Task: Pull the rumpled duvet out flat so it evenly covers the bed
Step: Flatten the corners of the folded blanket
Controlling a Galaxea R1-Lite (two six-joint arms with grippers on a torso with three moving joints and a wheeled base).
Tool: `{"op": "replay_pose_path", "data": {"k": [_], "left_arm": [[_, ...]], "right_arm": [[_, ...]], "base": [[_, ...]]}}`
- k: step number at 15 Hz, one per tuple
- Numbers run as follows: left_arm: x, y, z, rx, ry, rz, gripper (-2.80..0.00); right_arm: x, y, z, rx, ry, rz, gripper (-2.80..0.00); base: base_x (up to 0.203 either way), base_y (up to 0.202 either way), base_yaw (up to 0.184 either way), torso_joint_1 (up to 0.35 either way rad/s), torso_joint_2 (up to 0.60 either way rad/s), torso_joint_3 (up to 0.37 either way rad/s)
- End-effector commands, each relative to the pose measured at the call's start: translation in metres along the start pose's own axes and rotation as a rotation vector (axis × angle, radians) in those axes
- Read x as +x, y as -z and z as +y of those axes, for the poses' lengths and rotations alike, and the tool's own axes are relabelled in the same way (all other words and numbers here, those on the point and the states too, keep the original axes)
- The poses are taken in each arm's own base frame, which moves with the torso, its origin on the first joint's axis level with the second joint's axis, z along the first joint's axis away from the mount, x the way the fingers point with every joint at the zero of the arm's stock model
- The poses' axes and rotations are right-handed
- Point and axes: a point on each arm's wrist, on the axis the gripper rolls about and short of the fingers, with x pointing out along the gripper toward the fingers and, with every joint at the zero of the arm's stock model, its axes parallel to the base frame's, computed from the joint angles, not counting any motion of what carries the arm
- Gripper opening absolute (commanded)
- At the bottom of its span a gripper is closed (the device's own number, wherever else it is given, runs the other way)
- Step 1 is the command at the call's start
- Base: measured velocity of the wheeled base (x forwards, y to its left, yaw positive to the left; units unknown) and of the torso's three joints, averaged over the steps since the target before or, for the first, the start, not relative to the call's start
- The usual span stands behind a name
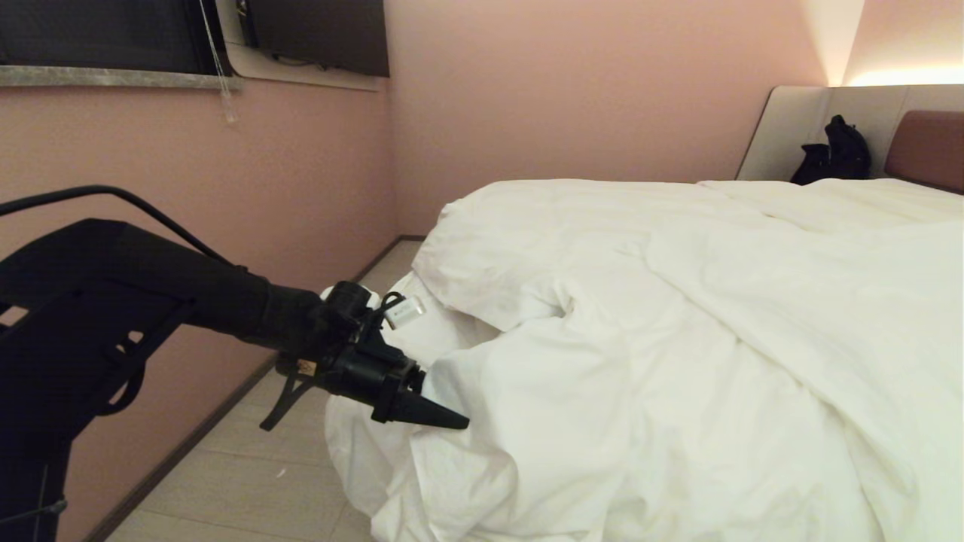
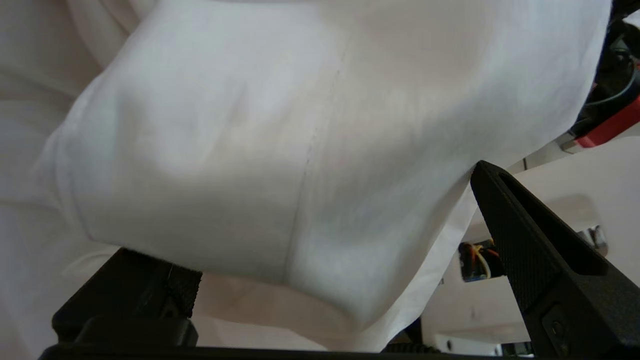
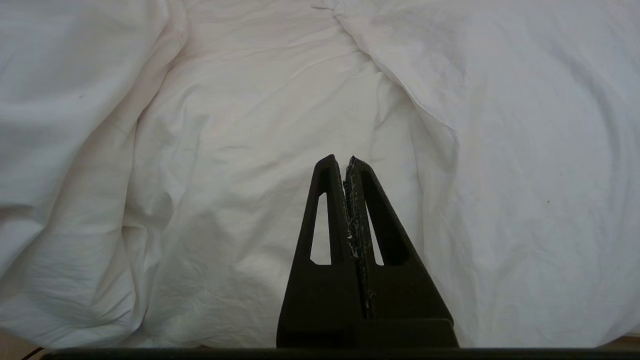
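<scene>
duvet (image 1: 678,339) lay bunched in thick white folds over the near end of the bed (image 1: 926,147), its corner spilling down toward the pale floor (image 1: 248,467). at that near left corner the left gripper (image 1: 444,414) sat with its fingers (image 2: 530,235) spread wide, a puffy fold of the quilt bulging between them but not pinched. the right gripper (image 3: 348,161) hung just above the rumpled cover, its fingers pressed together on nothing. farther back the quilt flattened toward the brown padded headboard, where a black bag (image 1: 832,154) leaned against the light grey panel (image 1: 791,120), beside the pink wall (image 1: 565,90).
</scene>
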Motion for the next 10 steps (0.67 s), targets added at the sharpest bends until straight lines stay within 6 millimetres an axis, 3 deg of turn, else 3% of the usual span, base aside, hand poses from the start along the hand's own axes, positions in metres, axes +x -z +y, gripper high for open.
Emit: {"op": "replay_pose_path", "data": {"k": [1,3,4,10], "left_arm": [[0.011,-0.003,-0.005,0.002,0.029,0.013,0.00],[0.020,-0.005,-0.006,-0.005,0.047,0.027,0.00],[0.022,-0.005,-0.006,-0.005,0.049,0.030,-2.80],[0.019,-0.008,-0.013,-0.028,0.052,0.033,-2.80]], "right_arm": [[0.000,0.000,0.000,0.000,-0.001,0.000,-2.80],[0.000,0.000,0.000,0.000,-0.001,0.000,-2.80],[0.000,0.000,0.000,0.000,0.000,0.000,-2.80],[0.000,0.000,0.000,0.000,-0.001,0.000,-2.80]], "base": [[0.000,0.000,0.000,0.000,0.00,0.000],[0.000,0.000,0.000,0.000,0.00,0.000],[0.000,0.000,0.000,0.000,0.00,0.000],[0.000,0.000,0.000,0.000,0.00,0.000]]}}
